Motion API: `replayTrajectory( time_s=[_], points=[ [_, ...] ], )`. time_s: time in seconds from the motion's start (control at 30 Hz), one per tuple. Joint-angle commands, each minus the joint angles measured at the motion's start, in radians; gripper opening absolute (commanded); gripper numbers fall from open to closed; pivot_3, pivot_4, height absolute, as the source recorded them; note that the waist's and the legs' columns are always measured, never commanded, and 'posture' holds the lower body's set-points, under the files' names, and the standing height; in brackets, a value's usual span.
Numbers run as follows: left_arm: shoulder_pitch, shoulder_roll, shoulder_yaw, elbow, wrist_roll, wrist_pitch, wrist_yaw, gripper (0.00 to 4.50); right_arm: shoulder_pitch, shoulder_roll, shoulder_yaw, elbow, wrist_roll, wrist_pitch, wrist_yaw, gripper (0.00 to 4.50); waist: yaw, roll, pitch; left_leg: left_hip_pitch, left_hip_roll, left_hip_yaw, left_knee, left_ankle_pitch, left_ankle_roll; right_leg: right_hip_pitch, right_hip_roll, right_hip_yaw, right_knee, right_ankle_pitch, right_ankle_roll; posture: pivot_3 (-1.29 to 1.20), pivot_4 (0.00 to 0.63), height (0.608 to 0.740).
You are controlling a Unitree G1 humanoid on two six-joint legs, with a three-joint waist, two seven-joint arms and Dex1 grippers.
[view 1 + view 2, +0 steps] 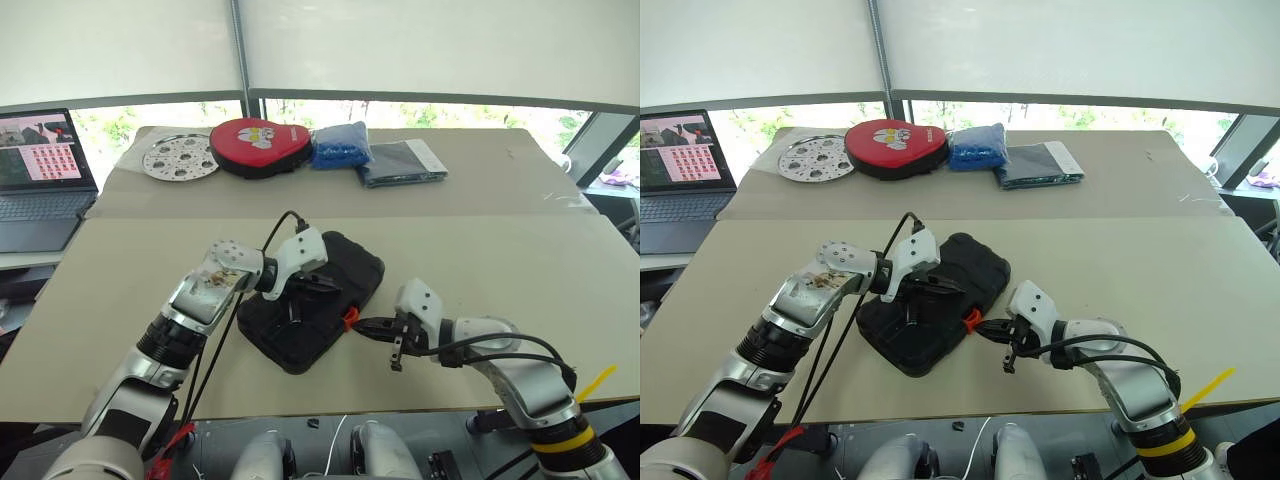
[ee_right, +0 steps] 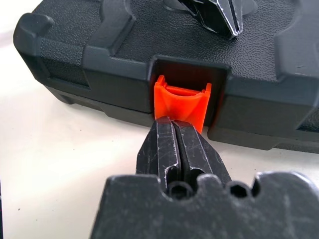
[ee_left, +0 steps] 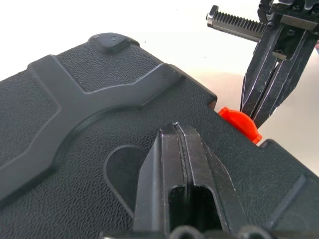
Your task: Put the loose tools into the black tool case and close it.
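The black tool case (image 1: 357,266) lies closed on the beige table, its lid down. My left gripper (image 1: 318,287) is shut, its fingertips resting on the textured lid (image 3: 75,124) near the middle. My right gripper (image 1: 362,324) is shut too; its tips (image 2: 172,122) touch the lower edge of the small orange latch (image 2: 182,102) in the case's front recess. In the left wrist view the right gripper (image 3: 254,107) stands just beside that latch (image 3: 239,122). The loose tools are out of view.
At the table's far side lie a red round pouch (image 1: 258,145), a perforated metal disc (image 1: 180,157), a blue bag (image 1: 340,146) and a dark flat packet (image 1: 402,162). A laptop (image 1: 40,180) sits off the left edge.
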Motion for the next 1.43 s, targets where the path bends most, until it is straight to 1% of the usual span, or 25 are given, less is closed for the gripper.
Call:
replayTrajectory(
  time_s=[0.03, 0.1, 0.13, 0.17, 0.3, 0.4, 0.47, 0.57, 0.63, 0.67, 0.73, 0.77, 0.83, 0.9, 0.93, 0.97, 1.0, 1.03, 1.1, 1.13, 1.17, 1.2, 1.3, 1.37, 1.43],
  points=[
    [0.076, 0.003, -0.136, 0.074, 0.055, 0.084, -0.017, 0.04, -0.056, 0.040, 0.029, 0.003, -0.016, 0.010, -0.034, 0.04, 0.000, -0.001, -0.002, 0.000, 0.001, 0.000, 0.000, 0.000, -0.001, 0.000, 0.001, 0.000, 0.000, 0.000, 0.000, 0.00, 0.150, 0.740],
    [0.075, 0.001, -0.136, 0.079, 0.057, 0.083, -0.015, 0.04, -0.071, 0.052, 0.033, 0.014, -0.021, 0.021, -0.040, 0.04, 0.002, -0.001, -0.003, 0.000, 0.003, 0.000, 0.000, 0.000, -0.001, -0.001, 0.002, 0.000, 0.000, 0.002, -0.003, 0.00, 0.150, 0.740],
    [0.075, 0.001, -0.135, 0.081, 0.058, 0.083, -0.013, 0.04, -0.076, 0.055, 0.035, 0.017, -0.025, 0.025, -0.038, 0.04, 0.004, 0.000, -0.003, -0.001, 0.003, 0.000, 0.000, 0.001, -0.002, -0.002, 0.002, 0.000, 0.000, 0.005, -0.009, 0.00, 0.150, 0.740],
    [0.075, 0.000, -0.135, 0.083, 0.059, 0.082, -0.013, 0.04, -0.081, 0.057, 0.040, 0.021, -0.033, 0.015, -0.035, 0.04, 0.005, 0.000, -0.003, -0.001, 0.004, 0.000, 0.000, 0.001, -0.002, -0.003, 0.003, 0.000, 0.000, 0.005, -0.010, 0.00, 0.150, 0.740],
    [0.078, -0.004, -0.134, 0.089, 0.062, 0.078, -0.009, 0.04, -0.101, 0.089, 0.024, 0.027, -0.028, 0.004, -0.051, 0.04, 0.007, -0.001, -0.003, -0.003, 0.003, 0.001, 0.000, 0.001, -0.003, -0.004, 0.002, 0.000, 0.000, 0.004, -0.011, 0.00, 0.150, 0.740],
    [0.092, -0.001, -0.123, 0.082, 0.058, 0.074, -0.002, 0.04, -0.091, 0.078, 0.006, 0.006, -0.016, -0.002, -0.039, 0.04, 0.007, 0.000, -0.003, -0.003, 0.004, 0.001, 0.000, 0.001, -0.003, -0.005, 0.003, 0.000, -0.001, 0.005, -0.011, 0.00, 0.150, 0.740],
    [0.115, -0.007, -0.066, 0.066, 0.021, 0.036, 0.004, 0.04, -0.067, 0.044, -0.013, -0.016, -0.005, -0.010, -0.012, 0.04, 0.007, 0.000, -0.003, -0.003, 0.005, 0.001, 0.000, 0.001, -0.003, -0.005, 0.003, 0.000, -0.001, 0.005, -0.012, 0.00, 0.150, 0.740],
    [0.153, -0.032, 0.069, 0.023, -0.059, -0.046, 0.020, 0.04, -0.021, -0.011, -0.061, -0.034, 0.021, -0.025, 0.026, 0.04, 0.007, 0.001, -0.002, -0.006, 0.006, 0.001, -0.001, 0.001, -0.003, -0.008, 0.002, 0.000, -0.001, 0.005, -0.011, 0.00, 0.150, 0.740],
    [0.204, -0.014, 0.192, -0.057, -0.145, -0.110, -0.006, 0.53, 0.038, -0.072, -0.136, -0.035, 0.054, -0.040, 0.073, 0.00, 0.006, 0.002, -0.002, -0.010, 0.007, 0.001, -0.001, 0.001, -0.003, -0.011, 0.002, 0.000, -0.002, 0.007, -0.009, 0.00, 0.150, 0.740],
    [0.223, -0.005, 0.232, -0.083, -0.172, -0.140, -0.016, 0.65, 0.059, -0.094, -0.161, -0.036, 0.066, -0.048, 0.091, 0.00, 0.005, 0.003, -0.001, -0.011, 0.008, 0.001, -0.001, 0.000, -0.004, -0.011, 0.003, 0.000, -0.002, 0.008, -0.008, 0.00, 0.150, 0.740],
    [0.264, 0.029, 0.302, -0.115, -0.199, -0.174, -0.014, 1.46, 0.099, -0.130, -0.216, -0.016, 0.068, -0.105, 0.113, 0.61, 0.005, 0.003, 0.001, -0.012, 0.010, 0.001, -0.001, -0.001, -0.006, -0.012, 0.004, -0.001, -0.003, 0.007, -0.009, 0.00, 0.150, 0.740],
    [0.289, 0.051, 0.350, -0.130, -0.208, -0.194, -0.003, 1.76, 0.115, -0.146, -0.251, 0.007, 0.061, -0.150, 0.119, 0.84, 0.005, 0.005, 0.002, -0.013, 0.010, 0.001, -0.001, -0.001, -0.006, -0.013, 0.006, -0.002, -0.003, 0.006, -0.010, 0.00, 0.150, 0.740],
    [0.353, 0.094, 0.448, -0.162, -0.233, -0.217, 0.016, 2.48, 0.143, -0.172, -0.320, 0.052, 0.059, -0.221, 0.135, 1.49, 0.005, 0.007, 0.005, -0.016, 0.011, 0.002, -0.001, -0.001, -0.007, -0.017, 0.007, -0.002, -0.003, 0.006, -0.011, 0.00, 0.150, 0.740],
    [0.438, 0.129, 0.531, -0.186, -0.226, -0.263, 0.042, 3.12, 0.160, -0.178, -0.373, 0.116, 0.051, -0.349, 0.166, 2.14, 0.005, 0.007, 0.007, -0.020, 0.010, 0.003, -0.001, -0.001, -0.007, -0.022, 0.008, -0.001, -0.002, 0.006, -0.011, 0.00, 0.150, 0.740],
    [0.495, 0.150, 0.565, -0.195, -0.218, -0.287, 0.045, 3.56, 0.168, -0.180, -0.392, 0.156, 0.044, -0.436, 0.190, 2.54, 0.006, 0.007, 0.007, -0.020, 0.010, 0.003, -0.001, -0.001, -0.008, -0.022, 0.008, -0.001, -0.002, 0.006, -0.010, 0.00, 0.150, 0.740],
    [0.546, 0.167, 0.589, -0.189, -0.194, -0.329, 0.053, 3.91, 0.171, -0.174, -0.411, 0.191, 0.054, -0.505, 0.216, 2.86, 0.007, 0.007, 0.008, -0.020, 0.010, 0.004, -0.001, -0.001, -0.008, -0.023, 0.008, -0.001, -0.003, 0.006, -0.010, 0.00, 0.150, 0.740],
    [0.604, 0.185, 0.614, -0.180, -0.176, -0.365, 0.050, 4.25, 0.172, -0.170, -0.431, 0.220, 0.069, -0.543, 0.235, 3.18, 0.008, 0.007, 0.008, -0.021, 0.010, 0.004, -0.001, -0.001, -0.008, -0.022, 0.008, -0.001, -0.004, 0.006, -0.010, 0.00, 0.150, 0.740],
    [0.650, 0.197, 0.635, -0.173, -0.162, -0.393, 0.052, 4.50, 0.172, -0.169, -0.444, 0.244, 0.074, -0.575, 0.244, 3.70, 0.009, 0.008, 0.008, -0.020, 0.010, 0.004, -0.001, -0.001, -0.007, -0.022, 0.008, -0.001, -0.004, 0.006, -0.010, 0.00, 0.150, 0.740],
    [0.725, 0.208, 0.683, -0.152, -0.146, -0.432, 0.079, 4.50, 0.170, -0.179, -0.463, 0.283, 0.098, -0.594, 0.280, 4.22, 0.011, 0.008, 0.009, -0.019, 0.010, 0.005, -0.001, -0.002, -0.006, -0.021, 0.007, -0.001, -0.004, 0.006, -0.010, 0.00, 0.150, 0.740],
    [0.746, 0.212, 0.697, -0.144, -0.150, -0.441, 0.085, 4.50, 0.169, -0.181, -0.469, 0.296, 0.109, -0.605, 0.295, 4.37, 0.012, 0.009, 0.009, -0.018, 0.010, 0.005, -0.001, -0.002, -0.005, -0.021, 0.006, -0.001, -0.005, 0.006, -0.010, 0.00, 0.150, 0.740],
    [0.762, 0.217, 0.706, -0.136, -0.151, -0.451, 0.086, 4.50, 0.163, -0.182, -0.471, 0.311, 0.100, -0.629, 0.294, 4.37, 0.014, 0.010, 0.010, -0.019, 0.010, 0.006, -0.001, -0.003, -0.005, -0.021, 0.006, -0.001, -0.005, 0.006, -0.010, 0.00, 0.150, 0.740],
    [0.777, 0.228, 0.717, -0.113, -0.142, -0.478, 0.084, 4.50, 0.154, -0.184, -0.473, 0.320, 0.107, -0.620, 0.296, 4.37, 0.017, 0.009, 0.012, -0.019, 0.010, 0.006, -0.001, -0.003, -0.004, -0.021, 0.006, -0.001, -0.004, 0.005, -0.010, 0.00, 0.150, 0.740],
    [0.793, 0.235, 0.742, -0.067, -0.134, -0.537, 0.091, 4.50, 0.124, -0.193, -0.466, 0.358, 0.081, -0.677, 0.306, 4.37, 0.027, 0.008, 0.013, -0.020, 0.010, 0.006, -0.001, -0.003, -0.005, -0.023, 0.006, -0.002, -0.004, 0.005, -0.013, 0.00, 0.150, 0.740],
    [0.795, 0.226, 0.743, -0.073, -0.133, -0.559, 0.109, 4.50, 0.114, -0.194, -0.467, 0.380, 0.080, -0.677, 0.296, 4.37, 0.032, 0.008, 0.013, -0.021, 0.010, 0.006, -0.001, -0.003, -0.005, -0.023, 0.005, -0.001, -0.004, 0.005, -0.014, 0.00, 0.150, 0.740],
    [0.792, 0.209, 0.746, -0.100, -0.120, -0.564, 0.162, 4.50, 0.107, -0.186, -0.470, 0.400, 0.076, -0.681, 0.273, 4.37, 0.033, 0.008, 0.013, -0.021, 0.010, 0.006, -0.001, -0.003, -0.005, -0.023, 0.004, -0.002, -0.004, 0.005, -0.013, 0.00, 0.150, 0.740]
  ],
)
